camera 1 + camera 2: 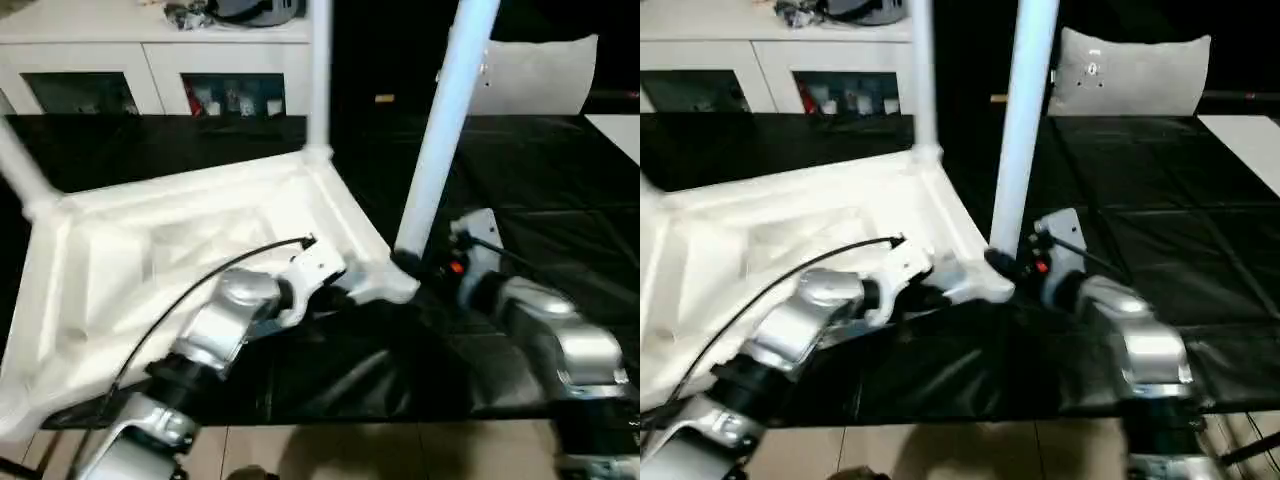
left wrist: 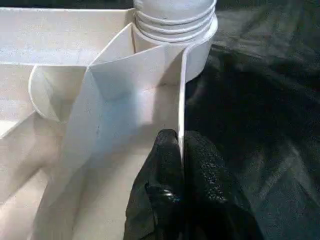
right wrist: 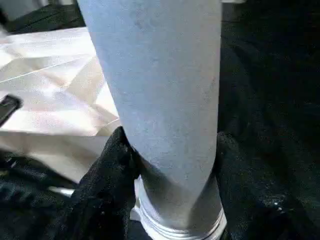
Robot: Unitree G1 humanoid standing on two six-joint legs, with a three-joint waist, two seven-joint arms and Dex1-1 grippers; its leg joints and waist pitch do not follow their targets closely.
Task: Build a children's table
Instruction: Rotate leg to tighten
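left gripper [image 2: 181, 150] pinched on table top's [image 1: 150, 250] rim, right gripper [image 3: 170, 165] clasping leg [image 1: 440, 140] near corner socket

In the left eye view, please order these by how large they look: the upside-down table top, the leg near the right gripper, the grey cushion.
1. Table top, the largest.
2. Leg near the right gripper.
3. Cushion, smallest, but it lies farther back and is partly hidden, so this is unsure.
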